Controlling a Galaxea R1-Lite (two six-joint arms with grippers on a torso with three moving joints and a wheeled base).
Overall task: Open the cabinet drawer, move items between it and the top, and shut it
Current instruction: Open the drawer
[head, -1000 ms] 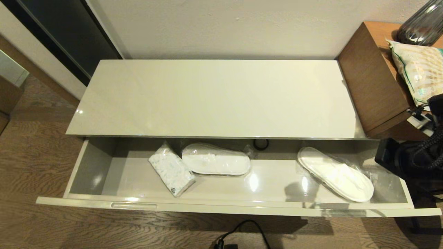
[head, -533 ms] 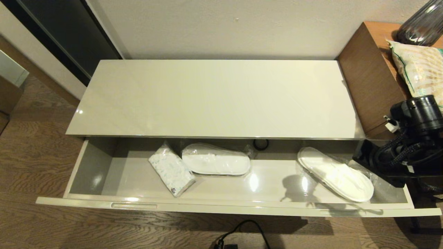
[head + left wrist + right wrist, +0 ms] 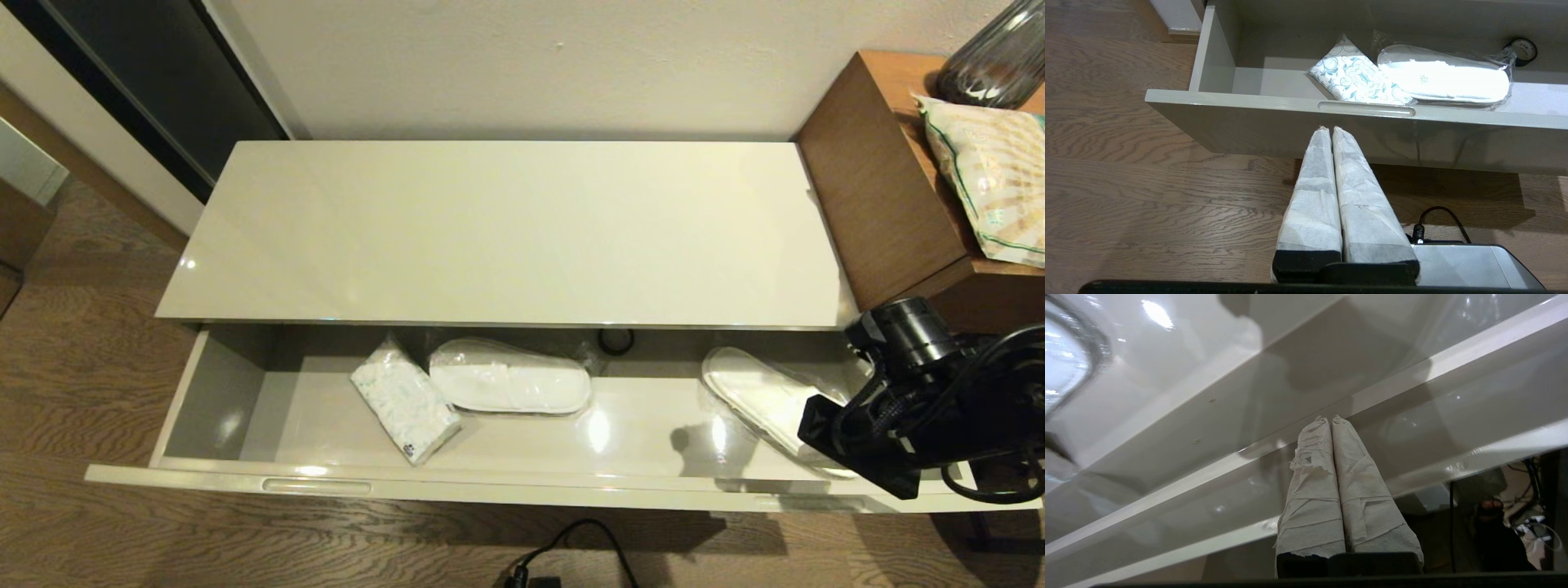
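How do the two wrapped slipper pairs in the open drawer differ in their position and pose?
The left slipper pair lies near the drawer's middle, roughly parallel to its front edge; the right slipper pair lies toward the right end, angled diagonally. The left pair lies beside a patterned tissue pack and is fully visible; the right pair is partly hidden by the right arm. Both are white, flat and plastic-wrapped.

2 slipper pairs lie in drawer

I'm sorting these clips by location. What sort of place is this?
Probably a hotel room: plastic-wrapped slippers and a tissue pack lie in an open drawer under a glossy cabinet top, with a wooden side table beside it and wood flooring.
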